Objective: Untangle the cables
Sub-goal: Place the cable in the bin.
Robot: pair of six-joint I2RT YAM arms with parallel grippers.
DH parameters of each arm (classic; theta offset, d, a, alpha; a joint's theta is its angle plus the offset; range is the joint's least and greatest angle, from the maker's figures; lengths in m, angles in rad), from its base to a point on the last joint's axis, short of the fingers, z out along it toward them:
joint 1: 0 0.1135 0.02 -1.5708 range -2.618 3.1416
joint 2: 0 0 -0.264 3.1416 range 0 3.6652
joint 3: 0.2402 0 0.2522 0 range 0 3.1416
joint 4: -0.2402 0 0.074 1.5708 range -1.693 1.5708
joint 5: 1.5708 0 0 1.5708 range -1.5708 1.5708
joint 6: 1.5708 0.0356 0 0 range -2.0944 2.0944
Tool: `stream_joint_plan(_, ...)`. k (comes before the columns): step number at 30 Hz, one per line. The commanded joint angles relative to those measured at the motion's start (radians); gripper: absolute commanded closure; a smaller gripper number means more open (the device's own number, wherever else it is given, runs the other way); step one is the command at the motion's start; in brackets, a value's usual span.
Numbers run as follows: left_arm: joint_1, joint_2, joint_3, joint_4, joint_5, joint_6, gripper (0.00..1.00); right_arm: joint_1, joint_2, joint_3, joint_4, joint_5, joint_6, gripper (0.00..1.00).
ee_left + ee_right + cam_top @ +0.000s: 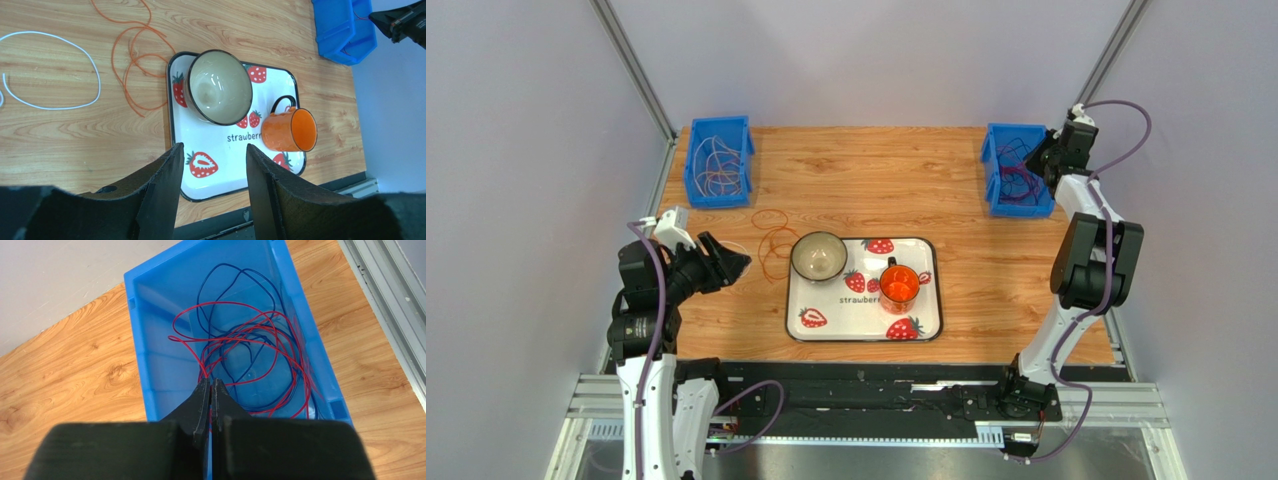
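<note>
Cables (718,165) in pale and orange tones are lying heaped in the left blue bin (694,170), apparently awaiting sorting. The left claw (214,150) is hovering over the counter (986,270), spread and holding nothing, likely lining up on the white cable (98,82) and orange cable (124,80) lying beside the tray (220,170). Its lettering is showing "strawberr", with the orange mug (290,131) hiding the rest and a bowl (218,86) sitting alongside. In the right blue bin (145,365), the right claw (210,381) is pinching a red cable (215,303), fingers pressed together, about to let it go onto the dark blue cable (240,270).
</note>
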Motion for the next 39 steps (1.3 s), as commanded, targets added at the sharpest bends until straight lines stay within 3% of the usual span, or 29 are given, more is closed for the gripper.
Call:
stream_joint_plan(1, -0.002, -0.009, -0.003, 0.033, 0.004, 0.004, 0.43, 0.010, 0.026, 0.080, -0.025, 0.036, -0.047, 1.00)
stream_joint_plan(4, -0.002, -0.009, -0.003, 0.033, 0.004, 0.004, 0.43, 0.013, 0.056, 0.111, -0.079, 0.041, -0.052, 1.00)
stream_joint_plan(7, -0.005, -0.012, -0.003, 0.033, 0.004, 0.006, 0.43, 0.018, 0.071, 0.169, -0.161, 0.045, -0.056, 0.89)
stream_joint_plan(8, -0.002, -0.013, -0.003, 0.033, 0.004, 0.004, 0.43, 0.021, 0.071, 0.195, -0.180, 0.045, -0.059, 0.81)
stream_joint_plan(13, -0.002, -0.016, -0.003, 0.033, 0.004, 0.004, 0.43, 0.033, 0.030, 0.235, -0.243, 0.064, -0.070, 0.57)
stream_joint_plan(14, -0.002, -0.015, -0.003, 0.031, 0.004, 0.004, 0.43, 0.035, 0.010, 0.242, -0.250, 0.064, -0.076, 0.47)
stream_joint_plan(17, -0.004, -0.019, -0.003, 0.033, 0.004, 0.002, 0.43, 0.047, -0.021, 0.290, -0.295, 0.078, -0.081, 0.34)
stream_joint_plan(22, -0.002, -0.023, -0.003, 0.033, 0.004, 0.004, 0.43, 0.072, -0.067, 0.377, -0.401, 0.113, -0.087, 0.32)
stream_joint_plan(28, -0.002, -0.027, -0.003, 0.033, 0.002, 0.004, 0.43, 0.093, -0.187, 0.342, -0.413, 0.110, -0.079, 0.32)
stream_joint_plan(34, -0.002, -0.023, 0.000, 0.027, -0.028, -0.002, 0.43, 0.147, -0.337, 0.206, -0.415, 0.101, -0.055, 0.34)
stream_joint_plan(39, -0.002, 0.017, 0.008, 0.002, -0.135, -0.027, 0.42, 0.278, -0.486, 0.016, -0.376, 0.121, -0.038, 0.34)
